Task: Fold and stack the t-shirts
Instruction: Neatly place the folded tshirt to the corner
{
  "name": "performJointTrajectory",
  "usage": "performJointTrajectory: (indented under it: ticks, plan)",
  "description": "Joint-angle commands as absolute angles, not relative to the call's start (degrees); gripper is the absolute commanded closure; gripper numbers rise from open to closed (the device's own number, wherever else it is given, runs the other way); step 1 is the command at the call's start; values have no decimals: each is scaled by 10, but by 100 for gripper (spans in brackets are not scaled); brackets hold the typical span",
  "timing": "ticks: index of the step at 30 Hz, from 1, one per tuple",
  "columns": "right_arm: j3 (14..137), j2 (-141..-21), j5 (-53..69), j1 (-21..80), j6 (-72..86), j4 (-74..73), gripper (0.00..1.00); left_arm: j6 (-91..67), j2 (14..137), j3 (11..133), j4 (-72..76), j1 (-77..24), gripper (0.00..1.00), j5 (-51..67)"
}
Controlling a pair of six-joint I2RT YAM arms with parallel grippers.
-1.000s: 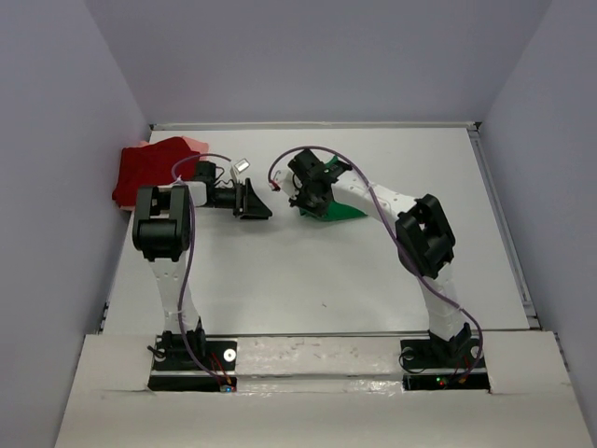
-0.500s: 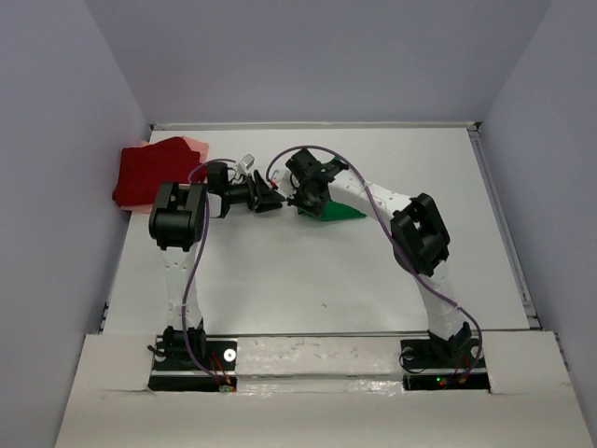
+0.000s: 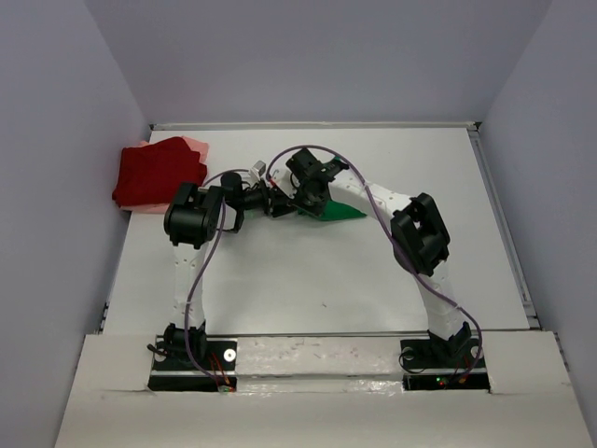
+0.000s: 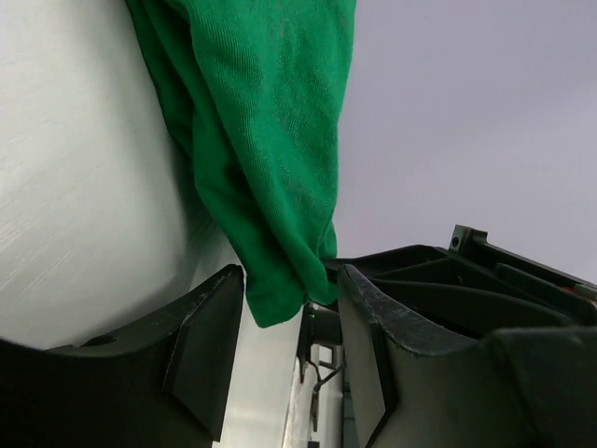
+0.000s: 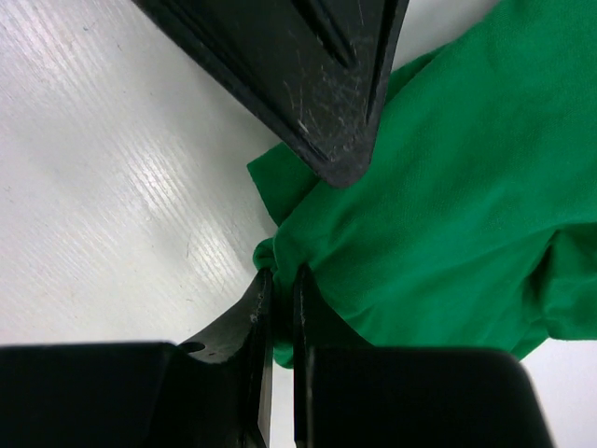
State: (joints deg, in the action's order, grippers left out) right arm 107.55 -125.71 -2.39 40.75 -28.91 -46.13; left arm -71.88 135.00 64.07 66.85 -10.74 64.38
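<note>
Right gripper: jaws closed on a bunch of the green shirt, which is just toward 12 o'clock of the table centre. Left gripper: jaws apart, a hanging corner of the green shirt between them. Red shirt lies on the pink shirt at the 10 o'clock edge.

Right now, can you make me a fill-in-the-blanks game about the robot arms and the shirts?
The green shirt is pinched in the shut jaws of the ____ arm.
The jaws of the left arm stand ____ around a hanging corner of that shirt.
The red shirt lies on the pink shirt at the far ____ corner of the table.
Missing words: right, open, left.
</note>
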Motion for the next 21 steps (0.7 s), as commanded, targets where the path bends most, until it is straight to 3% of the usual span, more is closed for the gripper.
performJointTrajectory:
  ticks: [1, 15, 21]
  plan:
    - [1085, -1240, -26, 399, -293, -456, 100, -763, 1372, 628, 736, -122, 43, 612]
    - [1080, -1216, -26, 399, -291, -456, 100, -590, 1325, 680, 440, -127, 42, 523]
    - [1077, -1202, -22, 399, -292, -457, 100, -558, 1322, 707, 389, -132, 43, 495]
